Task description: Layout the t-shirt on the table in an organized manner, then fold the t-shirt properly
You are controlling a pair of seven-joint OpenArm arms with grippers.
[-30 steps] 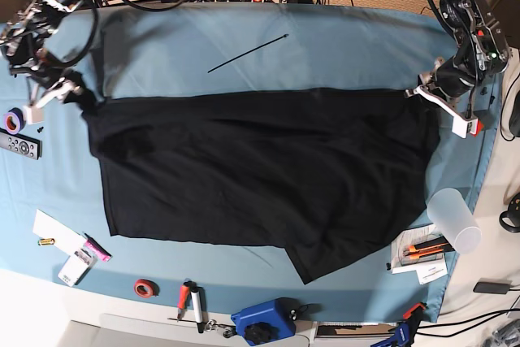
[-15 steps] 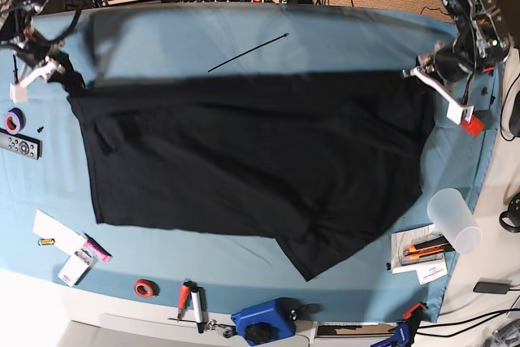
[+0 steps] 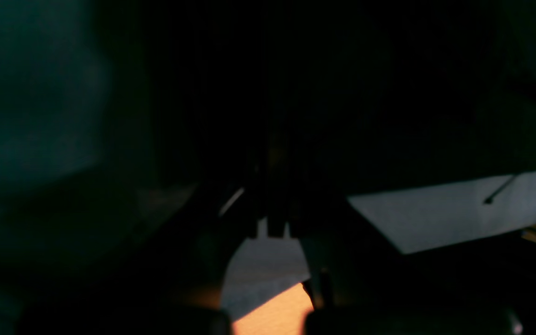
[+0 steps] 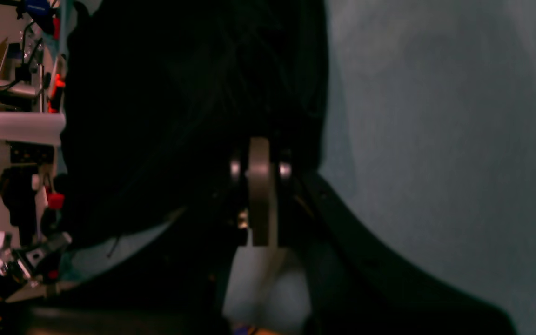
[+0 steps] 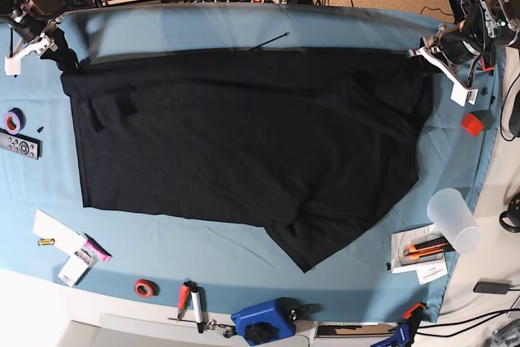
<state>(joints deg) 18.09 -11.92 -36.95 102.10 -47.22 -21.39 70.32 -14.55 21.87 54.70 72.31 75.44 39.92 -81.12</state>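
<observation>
Upward it goes: since the 2 earlier base views the t-shirt (image 5: 244, 136) has been dragged toward 12 o'clock, its top edge now nearly at the table's far border and covering most of the thin black stick (image 5: 272, 38); both arms have pulled back with it, stretching that edge almost straight; good news for the layout step, though folding looks a way off.

Biggest first: the table (image 5: 244, 278), blue cloth, with the shirt spread across its middle and upper half; one flap still juts toward 5 o'clock, so I'd judge the cloth not yet squared.

At 2 o'clock the left gripper (image 5: 439, 53), pressed together, seems to pinch the shirt's upper corner; at 10 o'clock the right gripper (image 5: 50, 45) does likewise, jaws pinched on black fabric in its wrist view (image 4: 258, 153).

Around the borders: a clear plastic cup (image 5: 453, 219) at 4 o'clock; a blue tool (image 5: 262, 323) at 6 o'clock; a remote (image 5: 18, 144) at 9 o'clock; a red tape ring (image 5: 145, 288) at 7 o'clock; all well apart from the shirt, though the far cables sit close to the stretched edge.
</observation>
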